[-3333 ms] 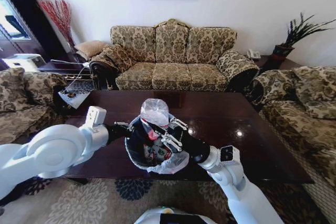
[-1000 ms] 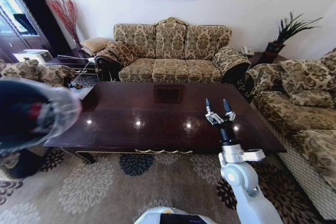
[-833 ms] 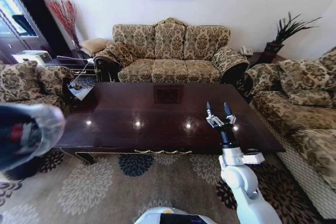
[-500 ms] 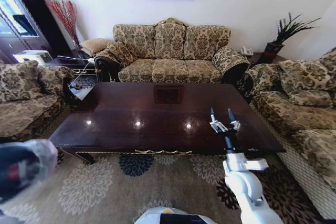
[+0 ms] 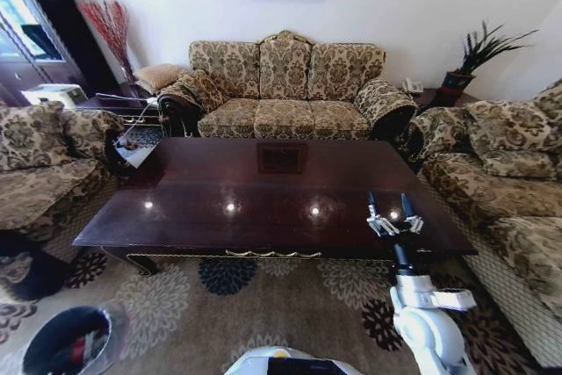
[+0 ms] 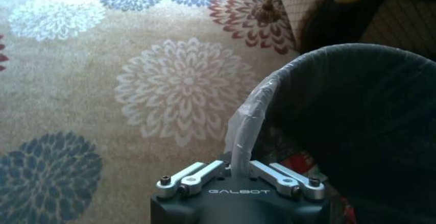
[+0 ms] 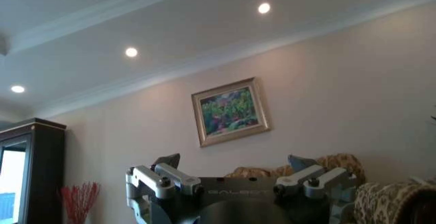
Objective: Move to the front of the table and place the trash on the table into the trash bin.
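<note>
Two grippers at work. Left gripper (image 6: 238, 170) is clamped on the rim of the trash bin (image 5: 68, 342), the liner edge pinched between its fingers. Bin sits low over the flowered carpet (image 5: 263, 305), well off the front left corner of the table (image 5: 263, 204) and near the left sofa (image 5: 39, 173); cannot tell whether it rests on the floor or hangs just above it.

Right gripper (image 5: 394, 213) stands upright by the table's front right corner, fingers spread and holding nothing.

Bin: small, round, dark inside, lined with a thin whitish plastic bag (image 6: 246, 114) folded over the rim. Red and white scraps of trash (image 5: 81, 349) lie at the bottom. Table top is glossy dark wood with gold trim along the front apron.

Handling, as a judgement: the bin looks light, its wall probably thin enough to flex, and the load is a few paper and plastic bits. The liner is slick and loose, so a grip on plastic alone could slide; the rim with the liner folded over it is the sound place to hold, and that is where the fingers are. A one-sided hold could let the bin tilt, so keep it level.
</note>
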You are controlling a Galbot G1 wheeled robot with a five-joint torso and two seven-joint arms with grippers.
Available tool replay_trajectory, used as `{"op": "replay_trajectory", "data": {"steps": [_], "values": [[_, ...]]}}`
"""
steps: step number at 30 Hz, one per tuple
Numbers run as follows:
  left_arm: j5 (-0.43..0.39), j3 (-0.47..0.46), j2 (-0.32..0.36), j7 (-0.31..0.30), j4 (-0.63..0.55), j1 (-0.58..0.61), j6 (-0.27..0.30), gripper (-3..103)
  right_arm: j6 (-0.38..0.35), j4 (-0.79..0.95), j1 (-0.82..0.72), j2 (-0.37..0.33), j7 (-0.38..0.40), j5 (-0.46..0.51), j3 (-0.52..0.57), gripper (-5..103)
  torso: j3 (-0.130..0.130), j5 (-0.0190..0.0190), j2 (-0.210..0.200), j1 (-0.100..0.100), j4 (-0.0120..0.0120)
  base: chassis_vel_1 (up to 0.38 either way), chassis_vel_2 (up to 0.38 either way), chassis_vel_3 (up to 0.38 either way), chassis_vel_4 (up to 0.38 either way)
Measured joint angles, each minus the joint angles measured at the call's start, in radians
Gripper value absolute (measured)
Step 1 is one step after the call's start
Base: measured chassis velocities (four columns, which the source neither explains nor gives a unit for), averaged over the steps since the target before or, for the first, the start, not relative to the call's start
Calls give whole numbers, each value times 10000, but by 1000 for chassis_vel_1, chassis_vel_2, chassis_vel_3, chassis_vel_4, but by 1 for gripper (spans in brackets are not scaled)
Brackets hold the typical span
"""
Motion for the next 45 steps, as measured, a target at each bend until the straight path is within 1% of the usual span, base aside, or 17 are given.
{"op": "replay_trajectory", "data": {"steps": [3,8,12,14,20,26,31,33,34,36,37,38,39,40,43,44,45], "values": [[-132,14,-14,235,378,-109,41,0,-65,34,-91,-50,21,47,179,100,0,7,0,0,-3,0,0,0,0],[-157,117,-125,454,835,-445,157,0,-236,211,-145,73,82,-98,212,100,0,-11,0,0,-1,0,0,0,0],[-239,199,-124,474,1036,-665,238,0,-267,343,-108,305,174,-375,-4,100,0,8,0,0,-7,0,0,0,0],[-241,252,-96,425,1250,-802,387,0,-207,391,-132,487,263,-491,-162,100,0,-7,0,1,-1,0,0,0,0],[-418,185,-55,165,1733,-1063,568,0,-2,399,-181,654,377,-560,-260,100,0,-1,0,0,-3,0,0,0,0],[-493,132,-119,108,1908,-1080,644,0,253,299,-215,715,419,-569,-278,100,0,-2,0,0,0,0,0,0,0],[-471,105,-188,172,2087,-1151,767,-1,593,176,-565,731,292,-570,-234,100,0,0,0,0,-5,0,0,0,0],[-342,84,-253,485,2147,-1078,958,10,719,159,-710,726,233,-558,-173,100,0,0,0,1,-7,0,0,0,0],[-238,76,-288,674,2146,-1002,1050,15,753,155,-748,720,226,-545,-133,100,1,5,0,0,4,0,0,0,0],[-163,74,-311,747,2153,-971,1066,15,768,154,-763,716,219,-535,-111,100,1,7,0,0,5,0,0,0,0],[16,75,-364,874,2193,-927,1051,26,803,153,-796,709,216,-495,-49,100,0,3,0,0,6,0,0,0,0],[82,80,-386,902,2205,-912,1039,26,829,153,-820,703,216,-459,-13,100,0,-4,0,0,-2,0,0,0,0],[128,84,-404,926,2192,-873,1031,31,858,145,-843,698,216,-427,16,100,0,-5,0,0,-9,0,0,0,0],[128,84,-404,926,2192,-873,1031,31,858,145,-843,698,216,-427,16,100,0,-5,0,0,-9,0,0,0,0],[438,96,-491,833,1741,-564,1027,47,978,107,-917,715,215,-363,51,100,0,0,0,0,-4,0,0,0,0],[438,96,-491,833,1741,-564,1027,47,978,107,-917,715,215,-363,51,100,0,0,0,0,-4,0,0,0,0],[685,91,-565,728,1322,-318,1097,53,1009,109,-938,750,221,-316,61,100,0,-2,0,0,-3,0,0,0,0]]}}
